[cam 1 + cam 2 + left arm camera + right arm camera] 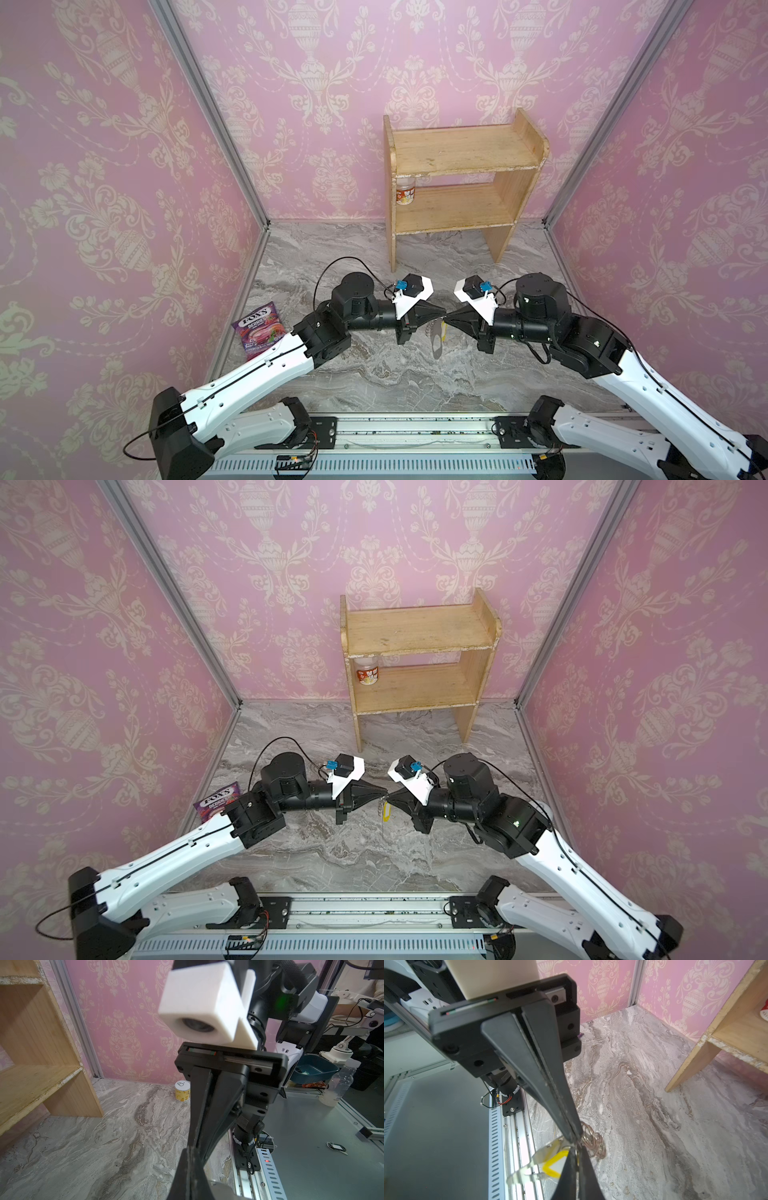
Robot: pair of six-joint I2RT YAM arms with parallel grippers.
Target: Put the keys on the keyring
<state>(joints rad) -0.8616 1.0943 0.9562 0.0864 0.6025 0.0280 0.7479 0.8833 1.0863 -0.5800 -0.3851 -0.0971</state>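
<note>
The left claw (440,320) is closed, seemingly pinching the ring cluster of the keyring (436,343), whose plate hangs above the tabletop (374,374). The keys (386,813) — yellow tag showing — dangle just beside it. The right claw (450,322) is closed too, tip to tip with the left; what it pinches is hidden. Threading looks under way — whether the key sits on a ring, I cannot tell.

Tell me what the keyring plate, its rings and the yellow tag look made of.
Keyring plate: polished metal, going by its mirror-bright reflections. Rings: thin steel-like wire, glinting. Yellow tag: likely plastic; opaque flat colour, no glint.
</note>
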